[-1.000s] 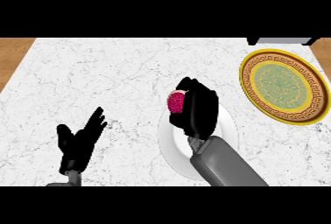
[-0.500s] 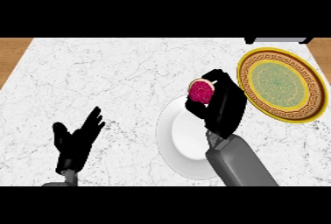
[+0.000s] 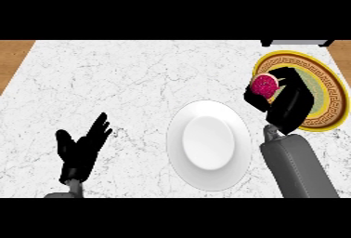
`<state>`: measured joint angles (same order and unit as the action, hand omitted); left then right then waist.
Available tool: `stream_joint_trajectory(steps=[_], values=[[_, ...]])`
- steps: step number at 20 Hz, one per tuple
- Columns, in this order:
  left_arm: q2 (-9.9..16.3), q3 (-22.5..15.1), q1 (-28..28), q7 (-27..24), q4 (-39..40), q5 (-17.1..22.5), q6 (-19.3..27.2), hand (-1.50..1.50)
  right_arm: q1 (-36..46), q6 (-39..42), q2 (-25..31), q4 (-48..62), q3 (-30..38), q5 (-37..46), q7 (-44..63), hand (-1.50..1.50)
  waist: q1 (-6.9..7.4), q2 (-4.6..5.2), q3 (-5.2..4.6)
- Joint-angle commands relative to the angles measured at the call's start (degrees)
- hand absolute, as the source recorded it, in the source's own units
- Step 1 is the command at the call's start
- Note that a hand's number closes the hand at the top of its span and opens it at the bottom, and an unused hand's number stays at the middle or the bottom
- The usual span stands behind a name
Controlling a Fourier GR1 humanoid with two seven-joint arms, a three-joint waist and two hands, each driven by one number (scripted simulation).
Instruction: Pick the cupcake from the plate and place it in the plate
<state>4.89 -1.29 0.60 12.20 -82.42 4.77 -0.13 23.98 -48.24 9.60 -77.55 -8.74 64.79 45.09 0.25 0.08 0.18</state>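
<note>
A cupcake (image 3: 264,84) with pink-red frosting sits in my right hand (image 3: 288,100), whose fingers curl round it. Hand and cupcake are over the left part of the gold-rimmed green patterned plate (image 3: 329,79) at the right. The plain white plate (image 3: 209,144) lies bare in the middle of the counter, left of my right forearm. My left hand (image 3: 81,151) rests open at the lower left, fingers up, away from both plates.
The marble counter (image 3: 123,79) stretches across the view, with a wooden strip (image 3: 14,56) at its left edge. A dark object (image 3: 295,42) with a white top shows at the top right behind the patterned plate.
My right hand has carried the cupcake up off the white plate and to the right, now over the patterned plate. The left hand has stayed put.
</note>
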Motion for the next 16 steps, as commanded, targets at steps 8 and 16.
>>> stream_joint_trajectory(steps=[8, 16], values=[[-1.9, -2.4, 1.7, -2.2, 1.1, -2.4, 0.6, 0.00, 6.1, -9.4, 13.7, 22.7, 12.8, -30.7, -28.3, 1.50, 1.11, 0.52, -0.01], [0.4, 0.5, -1.6, 1.1, 0.2, 0.2, -0.9, 0.00, 11.2, 0.3, 18.1, 39.6, 21.8, -42.5, -38.4, 1.50, 1.51, 0.79, -0.02]])
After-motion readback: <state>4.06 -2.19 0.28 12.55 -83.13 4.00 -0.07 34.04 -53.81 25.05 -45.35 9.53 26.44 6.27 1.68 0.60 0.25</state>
